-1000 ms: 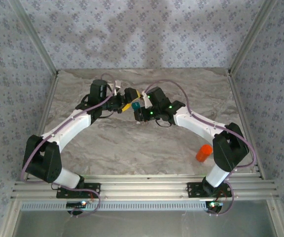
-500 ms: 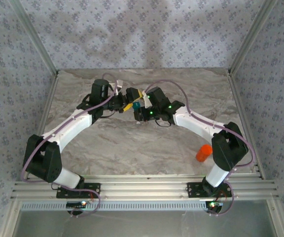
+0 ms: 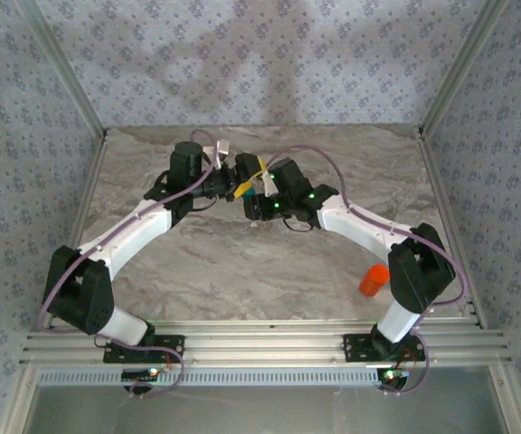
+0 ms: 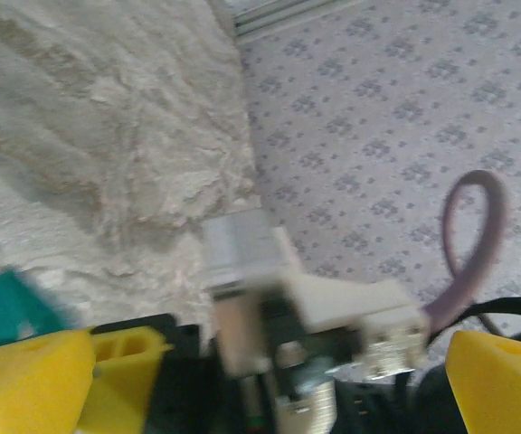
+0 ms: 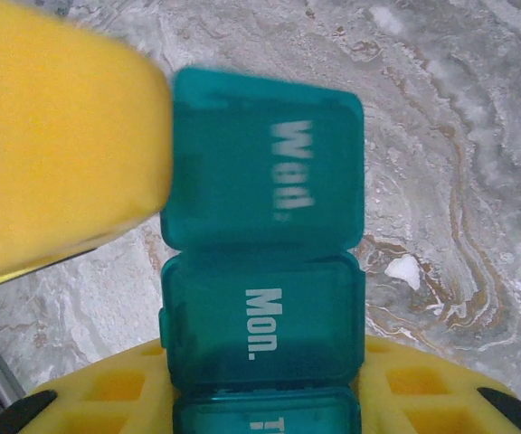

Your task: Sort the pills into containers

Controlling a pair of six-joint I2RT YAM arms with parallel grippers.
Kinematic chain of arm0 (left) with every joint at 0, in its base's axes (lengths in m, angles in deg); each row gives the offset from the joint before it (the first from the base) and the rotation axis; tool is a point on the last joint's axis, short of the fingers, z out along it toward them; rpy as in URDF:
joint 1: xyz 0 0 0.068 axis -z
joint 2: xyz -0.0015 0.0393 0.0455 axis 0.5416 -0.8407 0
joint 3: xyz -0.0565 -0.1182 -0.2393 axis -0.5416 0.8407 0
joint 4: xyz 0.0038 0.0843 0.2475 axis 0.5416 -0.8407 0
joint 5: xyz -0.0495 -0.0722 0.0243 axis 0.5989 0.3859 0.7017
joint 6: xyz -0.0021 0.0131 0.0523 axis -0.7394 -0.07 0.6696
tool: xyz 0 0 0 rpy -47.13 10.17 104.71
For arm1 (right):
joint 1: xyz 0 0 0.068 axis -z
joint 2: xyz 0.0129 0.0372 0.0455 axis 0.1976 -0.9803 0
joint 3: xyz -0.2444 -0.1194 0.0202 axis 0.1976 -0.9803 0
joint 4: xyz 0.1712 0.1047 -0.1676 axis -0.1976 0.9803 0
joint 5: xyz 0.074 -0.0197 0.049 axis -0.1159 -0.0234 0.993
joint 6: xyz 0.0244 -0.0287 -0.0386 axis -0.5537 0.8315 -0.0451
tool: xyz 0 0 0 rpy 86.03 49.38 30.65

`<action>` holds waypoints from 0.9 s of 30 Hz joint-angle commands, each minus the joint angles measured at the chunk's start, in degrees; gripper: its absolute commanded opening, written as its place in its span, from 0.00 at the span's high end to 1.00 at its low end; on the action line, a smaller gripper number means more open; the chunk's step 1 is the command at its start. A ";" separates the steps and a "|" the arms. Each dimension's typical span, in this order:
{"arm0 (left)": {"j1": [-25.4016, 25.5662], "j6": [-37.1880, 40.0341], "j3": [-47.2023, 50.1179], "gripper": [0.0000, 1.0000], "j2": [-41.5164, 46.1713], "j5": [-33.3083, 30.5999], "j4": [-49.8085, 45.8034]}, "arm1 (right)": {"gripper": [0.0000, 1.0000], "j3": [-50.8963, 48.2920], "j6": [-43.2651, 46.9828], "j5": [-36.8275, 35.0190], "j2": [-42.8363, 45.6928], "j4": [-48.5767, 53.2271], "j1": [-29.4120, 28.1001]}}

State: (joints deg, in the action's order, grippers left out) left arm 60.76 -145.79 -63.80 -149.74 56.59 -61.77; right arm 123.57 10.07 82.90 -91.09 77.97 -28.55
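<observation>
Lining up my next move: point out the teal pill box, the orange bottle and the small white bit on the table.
teal pill box [image 5: 265,298], right wrist view, on the lid marked Mon.
orange bottle [image 3: 374,280], top view, on its side.
small white bit [image 5: 403,269], right wrist view, its middle.

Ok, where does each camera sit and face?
Top external: above and behind, looking down on the marble table; left arm, right arm.
Left wrist: looks across the table to the wall; open left fingers low.
Right wrist: looks down on the teal pill box between the right fingers.
Shared: both wrist views catch the pill box.
</observation>
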 commanded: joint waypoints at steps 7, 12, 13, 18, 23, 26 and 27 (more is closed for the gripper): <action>-5.71 3.78 1.62 0.01 7.76 -11.65 -8.51 | 0.65 -3.74 1.18 0.45 1.78 -0.11 0.43; -12.71 4.83 7.51 0.01 12.22 -13.07 -11.78 | 0.65 -7.23 4.29 -0.65 1.38 2.84 0.74; -13.80 5.67 8.10 0.01 12.71 -13.11 -13.33 | 0.65 -7.49 5.19 -0.87 0.91 3.63 0.72; -16.96 8.89 10.86 0.01 13.95 -12.90 -17.96 | 0.65 -7.69 9.92 -3.54 -1.91 7.58 0.21; -17.24 10.23 13.07 0.01 13.91 -12.81 -18.89 | 0.65 -6.79 13.53 -7.62 -5.36 9.92 -0.59; -17.18 10.44 13.71 0.01 13.55 -12.58 -19.04 | 0.64 -5.65 15.60 -9.14 -7.49 11.32 -1.33; -17.24 10.52 13.83 0.01 13.41 -12.43 -19.05 | 0.64 -5.31 16.27 -9.67 -8.10 11.57 -1.57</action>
State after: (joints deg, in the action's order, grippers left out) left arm 43.71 -137.07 -50.64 -137.09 43.72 -80.00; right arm 116.18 22.68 76.28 -97.63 86.27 -29.36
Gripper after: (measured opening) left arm 0.992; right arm 0.400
